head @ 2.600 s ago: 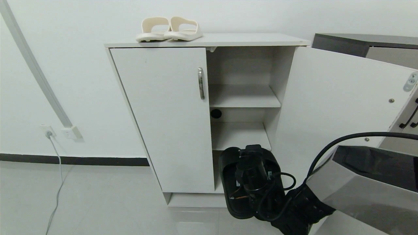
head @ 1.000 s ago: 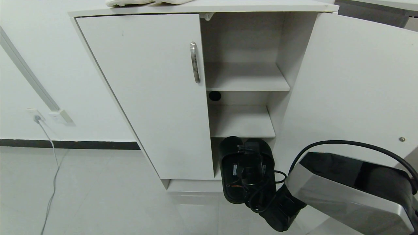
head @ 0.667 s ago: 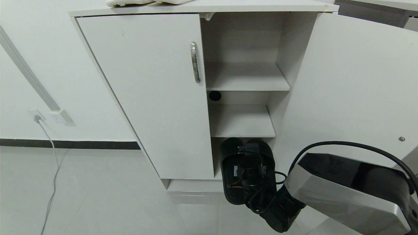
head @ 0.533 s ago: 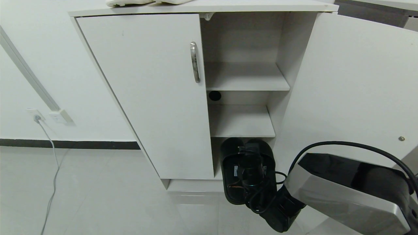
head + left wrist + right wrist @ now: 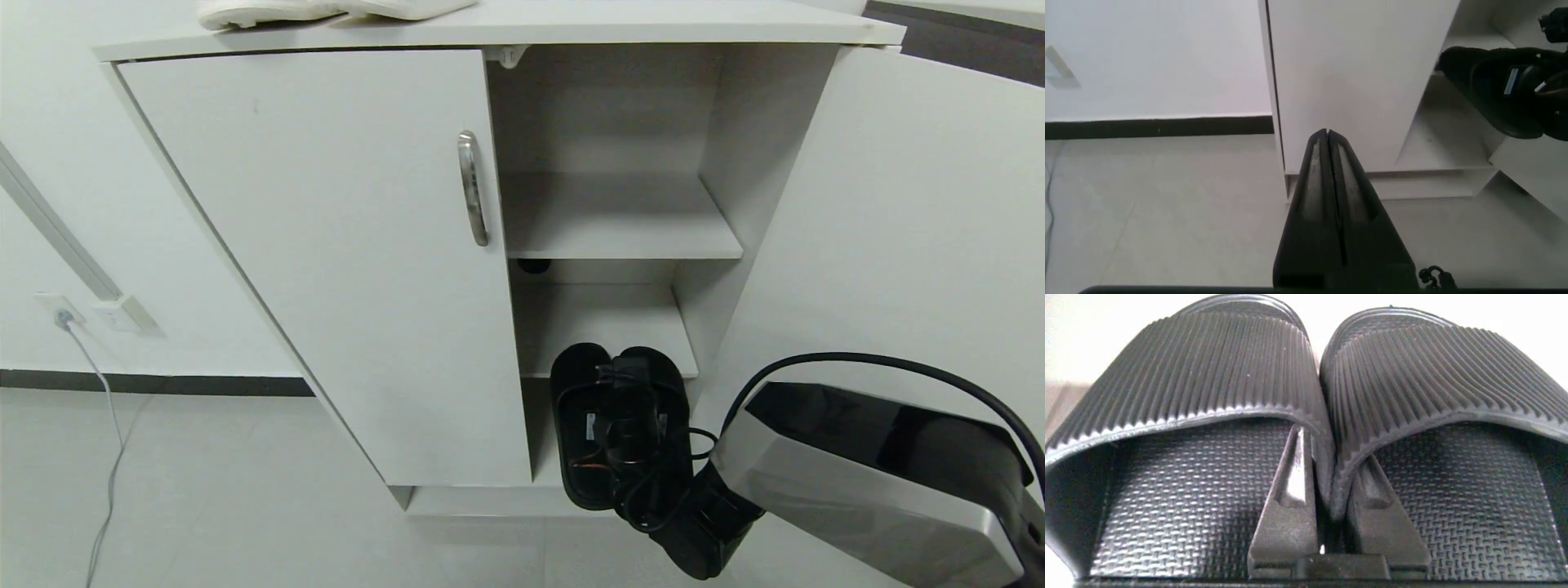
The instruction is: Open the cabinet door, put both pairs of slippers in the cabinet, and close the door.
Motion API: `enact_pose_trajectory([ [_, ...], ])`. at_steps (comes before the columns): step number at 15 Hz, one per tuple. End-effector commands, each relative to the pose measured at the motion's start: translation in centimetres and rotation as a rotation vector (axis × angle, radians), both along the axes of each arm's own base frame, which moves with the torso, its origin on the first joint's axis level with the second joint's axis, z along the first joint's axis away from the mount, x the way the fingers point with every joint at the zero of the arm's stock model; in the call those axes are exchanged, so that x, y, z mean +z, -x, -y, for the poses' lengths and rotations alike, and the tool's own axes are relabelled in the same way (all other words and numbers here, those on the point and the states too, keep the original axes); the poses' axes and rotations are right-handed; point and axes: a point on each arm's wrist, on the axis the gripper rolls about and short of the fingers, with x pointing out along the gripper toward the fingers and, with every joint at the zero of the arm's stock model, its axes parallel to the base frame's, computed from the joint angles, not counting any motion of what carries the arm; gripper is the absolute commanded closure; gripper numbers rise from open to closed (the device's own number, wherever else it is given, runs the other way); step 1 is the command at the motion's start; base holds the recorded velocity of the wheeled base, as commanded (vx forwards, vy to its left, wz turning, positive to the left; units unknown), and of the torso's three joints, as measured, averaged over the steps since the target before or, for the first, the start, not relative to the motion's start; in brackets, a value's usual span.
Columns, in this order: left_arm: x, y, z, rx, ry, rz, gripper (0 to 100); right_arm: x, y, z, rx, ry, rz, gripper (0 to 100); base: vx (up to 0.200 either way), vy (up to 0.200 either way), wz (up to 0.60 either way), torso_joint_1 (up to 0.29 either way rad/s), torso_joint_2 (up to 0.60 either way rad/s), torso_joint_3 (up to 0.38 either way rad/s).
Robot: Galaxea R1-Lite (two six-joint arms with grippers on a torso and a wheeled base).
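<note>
The cabinet (image 5: 653, 33) has its left door (image 5: 326, 245) closed, handle (image 5: 472, 188) at the inner edge, and its right door (image 5: 898, 229) swung wide open, exposing two bare shelves (image 5: 612, 220). The black slippers (image 5: 584, 425) hang side by side at the mouth of the cabinet's bottom compartment, toes in front of the lower shelf's edge, heels projecting out in front. Whether their soles touch the cabinet floor cannot be determined. The right gripper (image 5: 624, 408) is largely masked by its own cabling in the head view. The right wrist view shows the right gripper (image 5: 1331, 457) with one finger (image 5: 1294, 482) under each strap, clamped on the two adjoining inner walls of the black slippers (image 5: 1233, 384). The white slippers (image 5: 326, 10) lie on the cabinet top above the left door, mostly cut off by the frame edge. A dark hole (image 5: 535, 266) in the cabinet's back panel is half hidden behind the upper shelf. The left gripper (image 5: 1327, 143) hangs low in front of the left door, fingers pressed together, holding nothing.
</note>
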Motion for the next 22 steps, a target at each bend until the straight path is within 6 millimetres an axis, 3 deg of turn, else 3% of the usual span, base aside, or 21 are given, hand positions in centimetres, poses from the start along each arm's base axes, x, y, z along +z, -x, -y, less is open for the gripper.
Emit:
enact_pose_trajectory([
  [1, 0.0, 0.0, 0.0, 0.001, 0.0, 0.003, 100, 0.1, 0.0, 0.0, 0.0, -0.001, 0.002, 100, 0.0, 0.0, 0.0, 0.0, 0.0, 0.0],
  [8, 0.0, 0.0, 0.0, 0.001, 0.0, 0.001, 100, -0.3, -1.0, 0.5, 0.011, 0.0, -0.003, 100, 0.0, 0.0, 0.0, 0.0, 0.0, 0.0],
  [13, 0.0, 0.0, 0.0, 0.001, 0.002, 0.001, 100, -1.1, -4.4, 0.6, -0.011, 0.024, 0.022, 100, 0.0, 0.0, 0.0, 0.0, 0.0, 0.0],
  [17, 0.0, 0.0, 0.0, 0.001, 0.002, 0.003, 100, 0.4, -6.7, 0.4, -0.034, 0.019, 0.026, 100, 0.0, 0.0, 0.0, 0.0, 0.0, 0.0],
  [22, 0.0, 0.0, 0.0, 0.002, 0.003, 0.003, 100, 0.4, -8.8, 0.6, -0.039, 0.006, 0.037, 100, 0.0, 0.0, 0.0, 0.0, 0.0, 0.0],
])
